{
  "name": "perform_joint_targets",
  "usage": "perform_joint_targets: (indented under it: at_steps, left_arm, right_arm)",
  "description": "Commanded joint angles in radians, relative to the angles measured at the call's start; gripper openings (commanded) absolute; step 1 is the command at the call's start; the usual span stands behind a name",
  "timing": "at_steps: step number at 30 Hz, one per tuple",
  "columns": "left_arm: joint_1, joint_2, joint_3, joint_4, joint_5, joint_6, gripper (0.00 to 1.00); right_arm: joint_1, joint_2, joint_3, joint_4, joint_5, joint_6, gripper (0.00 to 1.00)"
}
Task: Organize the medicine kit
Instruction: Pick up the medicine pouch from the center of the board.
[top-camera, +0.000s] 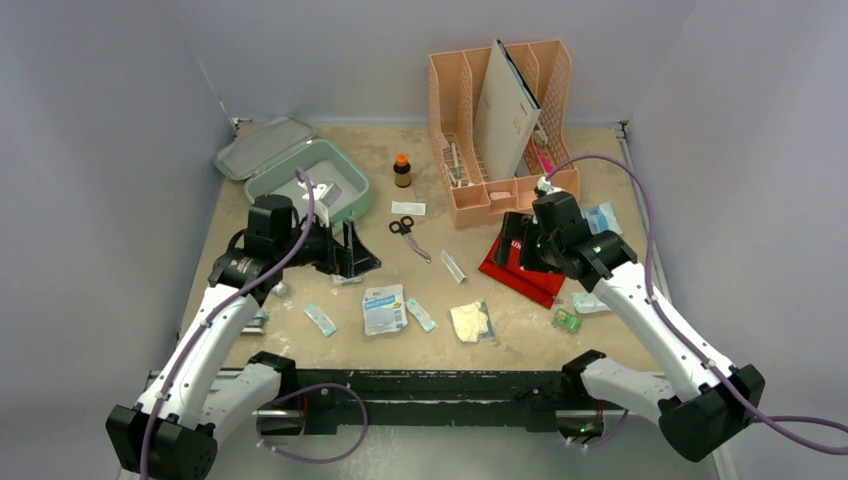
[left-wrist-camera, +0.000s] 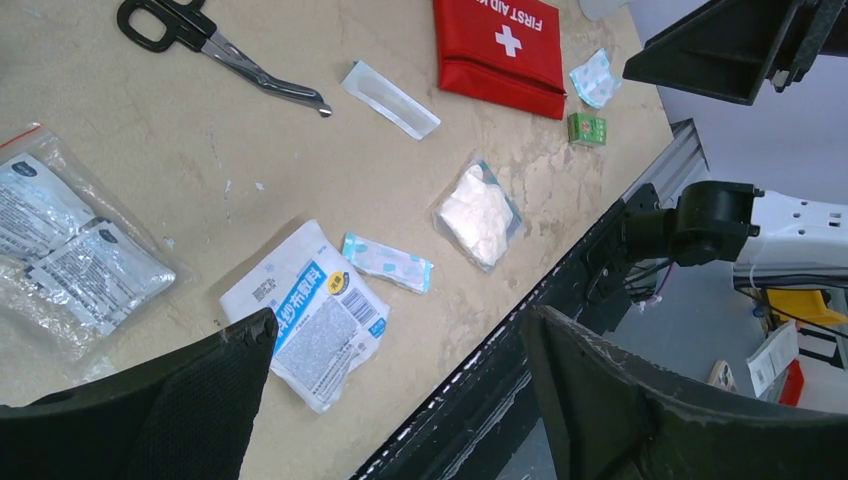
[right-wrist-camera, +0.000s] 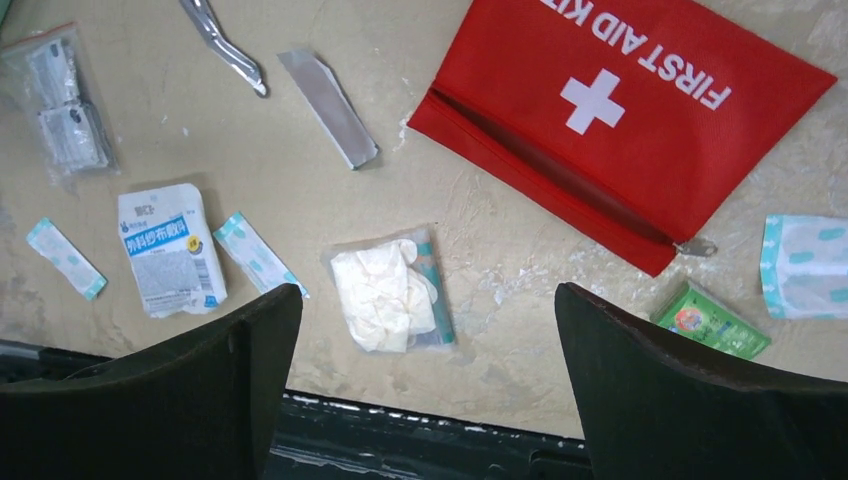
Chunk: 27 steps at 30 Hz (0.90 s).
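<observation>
Medicine kit: the mint-green rounded plastic case (top-camera: 310, 185) sits at the far left of the beige table (top-camera: 600, 170), lid swung back.
Left gripper (left-wrist-camera: 397, 318): jaws spread wide and empty, hovering just in front of the case, above a white paper packet with blue print (left-wrist-camera: 310, 310).
Right gripper (right-wrist-camera: 428, 295): jaws spread wide, holding nothing, above a clear bag of white material (right-wrist-camera: 390, 290) beside the red fabric first-aid pouch (right-wrist-camera: 640, 110).
Table centre: black-handled scissors (top-camera: 405, 228) and a small amber bottle with an orange cap (top-camera: 402, 170).
Back of the table, just right of centre: a peach-orange plastic file organizer (top-camera: 500, 195) stands upright.
</observation>
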Motion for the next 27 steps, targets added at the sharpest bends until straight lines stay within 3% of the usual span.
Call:
perform_joint_targets:
  at_steps: [1, 10, 15, 19, 23, 27]
  left_arm:
    - [0.007, -0.012, 0.022, 0.001, -0.011, 0.020, 0.91]
    - [0.007, -0.027, 0.019, -0.002, -0.020, 0.018, 0.90]
    - [0.007, -0.029, 0.022, 0.001, -0.015, 0.020, 0.90]
    - [0.007, -0.042, 0.024, -0.009, -0.046, 0.022, 0.90]
    - [0.007, -0.046, 0.023, -0.015, -0.059, 0.029, 0.90]
    - [0.007, -0.051, 0.024, -0.025, -0.069, 0.030, 0.90]
  right_arm:
    - [0.004, 0.032, 0.048, -0.073, 0.048, 0.110, 0.99]
    - [0.003, 0.075, 0.041, -0.099, 0.132, 0.209, 0.99]
    - [0.003, 0.155, 0.034, -0.128, 0.154, 0.294, 0.92]
    - [0.004, 0.196, -0.034, 0.031, 0.160, 0.168, 0.73]
    - [0.000, 0.234, -0.134, 0.213, 0.152, 0.008, 0.66]
    - [-0.004, 0.304, -0.140, 0.280, 0.045, -0.117, 0.63]
